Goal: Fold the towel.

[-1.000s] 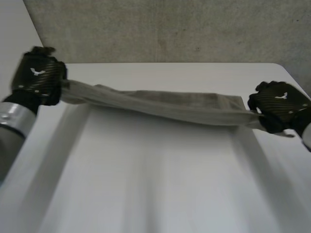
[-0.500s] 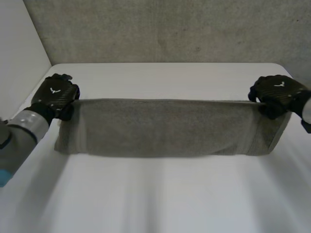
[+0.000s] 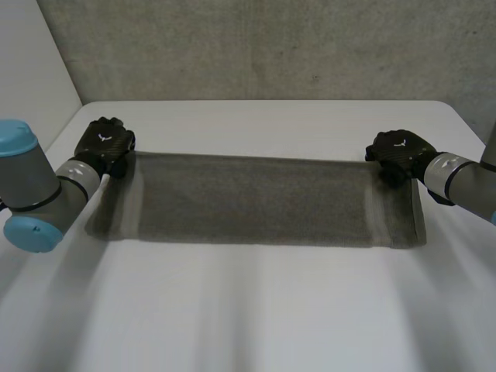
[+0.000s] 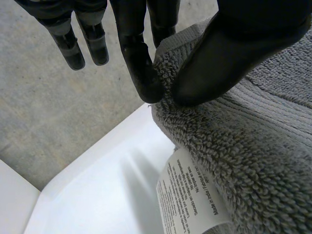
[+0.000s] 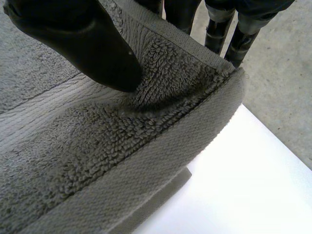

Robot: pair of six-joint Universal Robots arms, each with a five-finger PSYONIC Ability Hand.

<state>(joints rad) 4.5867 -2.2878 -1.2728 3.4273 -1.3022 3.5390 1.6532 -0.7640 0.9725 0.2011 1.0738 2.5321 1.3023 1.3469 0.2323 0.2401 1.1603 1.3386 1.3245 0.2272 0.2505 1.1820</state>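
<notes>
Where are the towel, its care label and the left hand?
towel point(image 3: 256, 200), head view, middle of the spread cloth.
care label point(image 4: 190, 195), left wrist view, middle of the white printed tag.
left hand point(image 3: 105, 145), head view, back of the hand at the towel's corner.

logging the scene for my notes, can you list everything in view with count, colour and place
towel: one, grey, spread out across the middle of the table, long side running from one hand to the other
label: one, white with small print, sewn to the towel near the corner that the left hand holds
table: one, white, under the towel
concrete surface: one, grey, beyond the table's far edge
left arm: one, grey with light-blue caps, at the table's left side
right arm: one, grey, at the table's right side
left hand: one, black, pinching the towel's far left corner between a finger and the thumb
right hand: one, black, pinching the towel's far right corner, thumb on top
</notes>
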